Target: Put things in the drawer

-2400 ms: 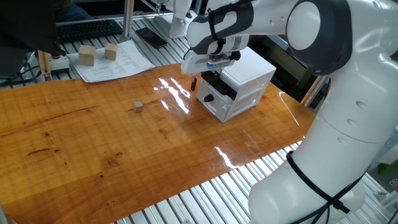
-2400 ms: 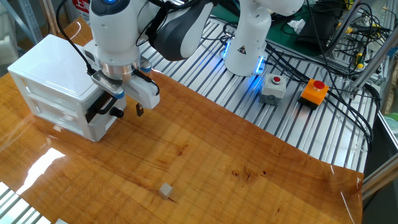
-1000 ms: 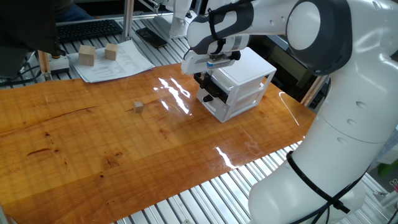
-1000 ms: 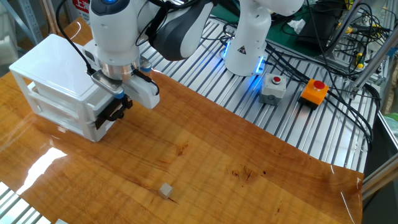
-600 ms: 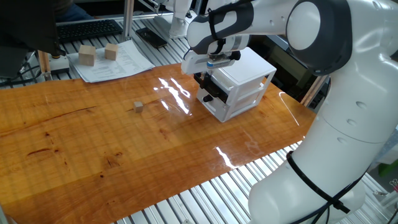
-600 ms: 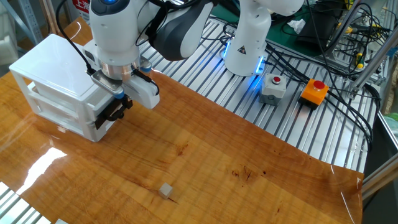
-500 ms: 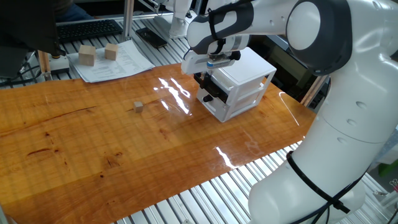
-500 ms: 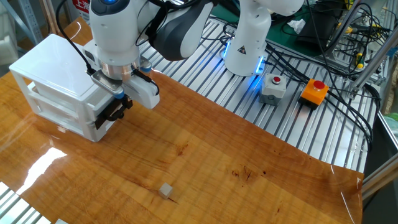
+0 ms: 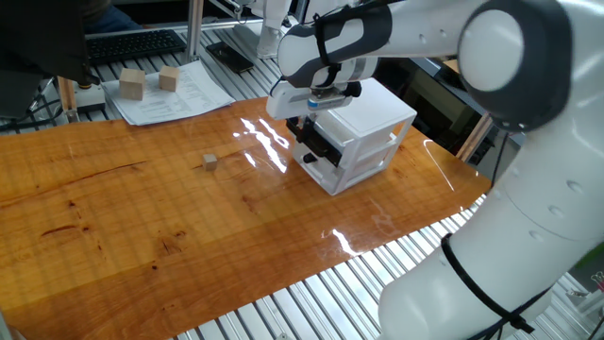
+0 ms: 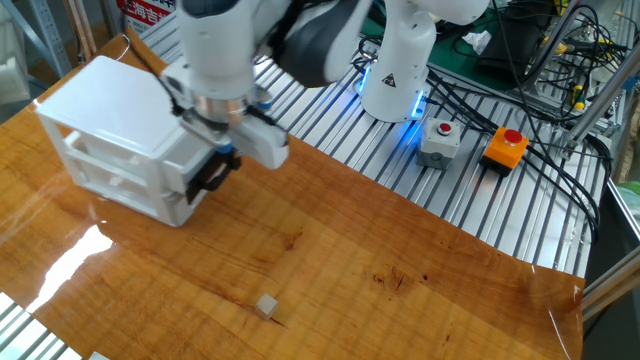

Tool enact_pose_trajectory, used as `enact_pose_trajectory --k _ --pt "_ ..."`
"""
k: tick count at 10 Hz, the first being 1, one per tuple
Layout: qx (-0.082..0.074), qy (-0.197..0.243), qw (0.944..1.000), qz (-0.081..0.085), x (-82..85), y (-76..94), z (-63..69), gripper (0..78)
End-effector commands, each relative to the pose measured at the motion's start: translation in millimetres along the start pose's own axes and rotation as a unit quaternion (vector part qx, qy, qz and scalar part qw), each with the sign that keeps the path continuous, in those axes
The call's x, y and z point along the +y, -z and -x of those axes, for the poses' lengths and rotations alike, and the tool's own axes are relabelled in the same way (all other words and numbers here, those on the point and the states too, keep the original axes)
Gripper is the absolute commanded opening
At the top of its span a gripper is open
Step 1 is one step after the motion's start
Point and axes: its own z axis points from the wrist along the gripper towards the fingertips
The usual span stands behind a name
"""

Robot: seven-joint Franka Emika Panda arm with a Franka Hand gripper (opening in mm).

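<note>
The tiny tan cube lies alone on the wooden table, well to the left of the cabinet; it also shows in the other fixed view, near the front edge. The white two-drawer cabinet stands at the table's far side. My gripper is at the black front of the upper drawer, fingers closed on its handle. The drawer front stands only slightly out from the cabinet body. The lower drawer's front is mostly in view below the gripper.
Two larger wooden blocks sit on a paper sheet at the back left, with a keyboard behind. In the other fixed view, a grey button box, an orange button box and the robot base stand on the slatted frame.
The gripper has pulled away from the cabinet side while holding the drawer handle, and the whole cabinet has slid a little along the table with it. The cube has not moved.
</note>
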Motion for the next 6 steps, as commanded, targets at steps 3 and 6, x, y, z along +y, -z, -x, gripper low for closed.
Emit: enact_pose_trajectory --k 3,6 --pt "-0.012 -0.012 0.9998 0.004 16.1 -12.3 -3.8 1.1" --pt "-0.013 -0.012 0.9998 0.005 17.0 -17.3 -2.1 1.1"
